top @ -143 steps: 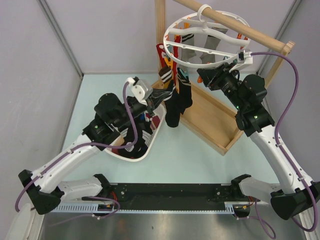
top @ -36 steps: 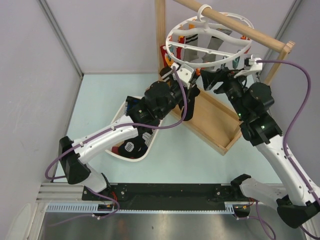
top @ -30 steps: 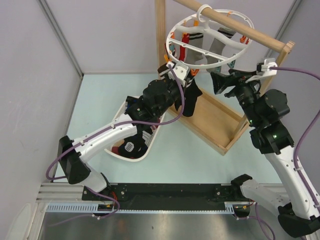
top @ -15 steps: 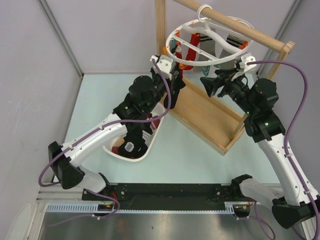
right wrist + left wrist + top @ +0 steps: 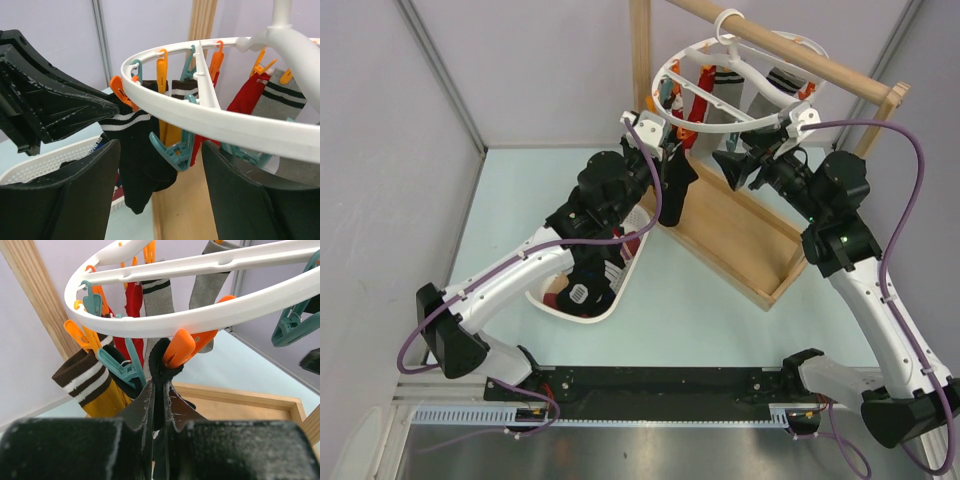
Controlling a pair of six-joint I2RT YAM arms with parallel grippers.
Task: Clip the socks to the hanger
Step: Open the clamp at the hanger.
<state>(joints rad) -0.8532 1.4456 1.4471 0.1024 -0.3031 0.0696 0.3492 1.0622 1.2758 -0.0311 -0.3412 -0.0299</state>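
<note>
Left wrist: left jaws clenched on black sock [image 5: 159, 366], top at orange clip [image 5: 182, 347] under hanger [image 5: 200, 320]; right jaws spread.

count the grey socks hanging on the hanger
2, both in the left wrist view: a striped grey sock beside the red sock, and another grey sock further right. The hanger ring may hide more.
</note>
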